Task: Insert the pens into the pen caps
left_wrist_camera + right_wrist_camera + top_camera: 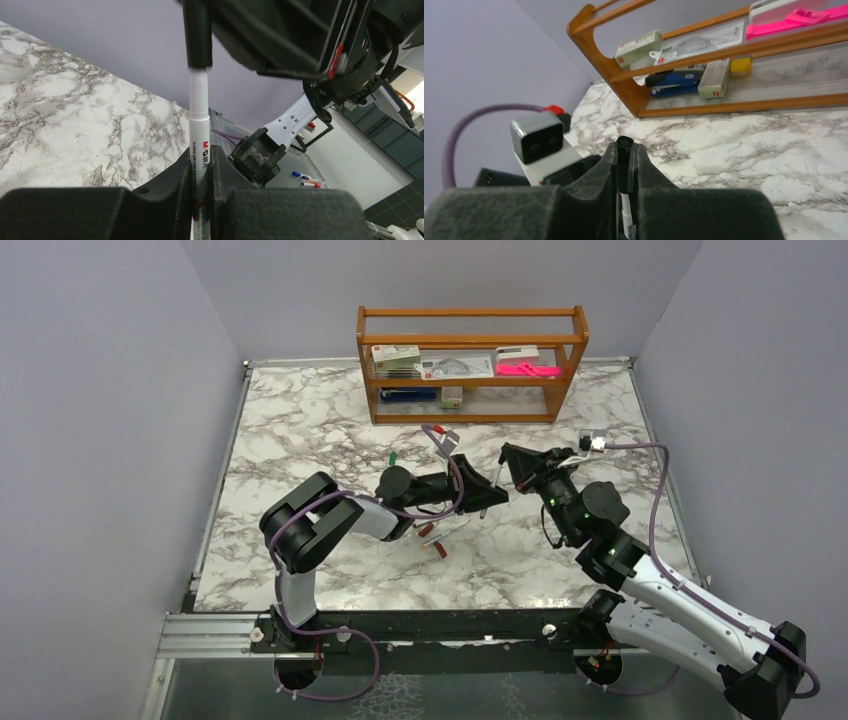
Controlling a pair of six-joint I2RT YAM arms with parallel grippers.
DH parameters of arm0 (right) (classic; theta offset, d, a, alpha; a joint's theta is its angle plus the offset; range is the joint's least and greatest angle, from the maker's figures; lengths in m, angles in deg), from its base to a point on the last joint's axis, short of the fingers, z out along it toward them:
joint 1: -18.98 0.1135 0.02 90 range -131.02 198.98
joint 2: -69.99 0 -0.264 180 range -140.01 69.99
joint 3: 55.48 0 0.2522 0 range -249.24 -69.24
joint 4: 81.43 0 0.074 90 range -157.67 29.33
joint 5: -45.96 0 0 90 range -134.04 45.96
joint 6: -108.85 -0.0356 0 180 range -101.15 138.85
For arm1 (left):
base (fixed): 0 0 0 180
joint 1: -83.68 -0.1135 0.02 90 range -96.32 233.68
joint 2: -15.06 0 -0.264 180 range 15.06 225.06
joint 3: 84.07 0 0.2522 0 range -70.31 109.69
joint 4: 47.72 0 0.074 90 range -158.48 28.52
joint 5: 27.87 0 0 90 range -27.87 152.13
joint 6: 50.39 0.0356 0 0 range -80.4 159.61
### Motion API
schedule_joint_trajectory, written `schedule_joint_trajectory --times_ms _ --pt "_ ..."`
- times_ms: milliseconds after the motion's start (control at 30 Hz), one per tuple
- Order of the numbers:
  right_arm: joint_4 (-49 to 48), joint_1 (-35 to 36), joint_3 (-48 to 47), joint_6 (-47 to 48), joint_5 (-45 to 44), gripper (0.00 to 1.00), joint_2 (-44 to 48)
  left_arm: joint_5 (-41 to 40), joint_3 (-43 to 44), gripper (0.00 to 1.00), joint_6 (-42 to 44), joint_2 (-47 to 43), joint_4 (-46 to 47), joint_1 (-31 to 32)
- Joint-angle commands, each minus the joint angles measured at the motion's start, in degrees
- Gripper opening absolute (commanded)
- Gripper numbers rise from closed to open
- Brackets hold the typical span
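the marble-pattern table (pixel 300 440) is the largest item. a wooden shelf rack (pixel 470 325) stands at its far edge. the rack carries small boxes (pixel 639 47) with a red mark, print too small to read. it also carries a blue stapler (pixel 671 82) and a flat pink object (pixel 794 22).

both arms reach in to the table centre, below the rack, and their tools meet tip to tip.

left gripper (pixel 202 170): jaws narrow, clamped on the barrel of a white pen (pixel 199 130). the pen stands upright in the left wrist view and rises clear of the fingers. the barrel reads "m&g" in red, followed by chinese characters. a finer line of print beneath is not legible.

right gripper (pixel 624 170): jaws narrow, clamped on the black cap (pixel 624 165). the closed end of the cap stands just above the finger pads. the white pen shows below it in the gap.

in the left wrist view the narrow front section of the pen meets the open mouth of the black cap. pen and cap are in line. insertion depth cannot be told.

loose pens (pixel 436 537) with red-brown parts lie on the table just below the left gripper. a green-tipped one (pixel 393 457) lies to the left of the grippers, apart from the others.
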Motion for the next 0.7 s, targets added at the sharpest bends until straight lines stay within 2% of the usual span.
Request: schedule_joint_trajectory --times_ms 0,267,667 --pt "6.5 1.0 1.5 -0.2 2.6 0.01 0.2 -2.6 2.5 0.00 -0.3 -0.3 12.9 -1.2" --pt "7.5 1.1 1.7 0.7 1.6 0.01 -0.4 -2.1 1.9 0.00 -0.1 -2.0 12.6 -2.2" --pt "11.0 1.0 0.9 -0.8 10.1 0.01 -5.7 -0.5 5.8 0.00 -1.2 -1.0 12.9 -2.9"
